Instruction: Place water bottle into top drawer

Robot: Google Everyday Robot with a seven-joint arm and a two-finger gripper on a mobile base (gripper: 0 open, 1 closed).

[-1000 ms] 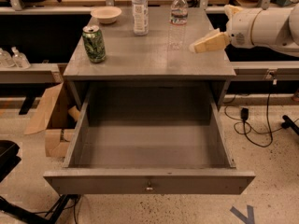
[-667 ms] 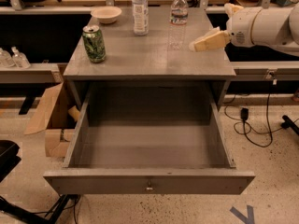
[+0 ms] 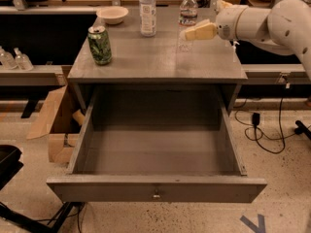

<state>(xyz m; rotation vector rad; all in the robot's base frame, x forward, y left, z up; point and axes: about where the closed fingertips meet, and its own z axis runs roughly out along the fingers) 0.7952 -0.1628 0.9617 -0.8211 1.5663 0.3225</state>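
The water bottle, small and clear with a white cap, stands upright at the back right of the cabinet top. My gripper hovers over the right part of the cabinet top, just in front of the bottle, pointing left and holding nothing I can see. The white arm comes in from the right. The top drawer is pulled wide open below the cabinet top, with nothing inside it and a small metal pull at the centre of its front panel.
A taller bottle with a white printed label stands at the back centre. A pale bowl sits at the back left and a green drink can at the left. A cardboard box lies on the floor left; cables lie right.
My gripper has moved left, closer to the water bottle. The bottles, can, bowl and drawer have not moved.
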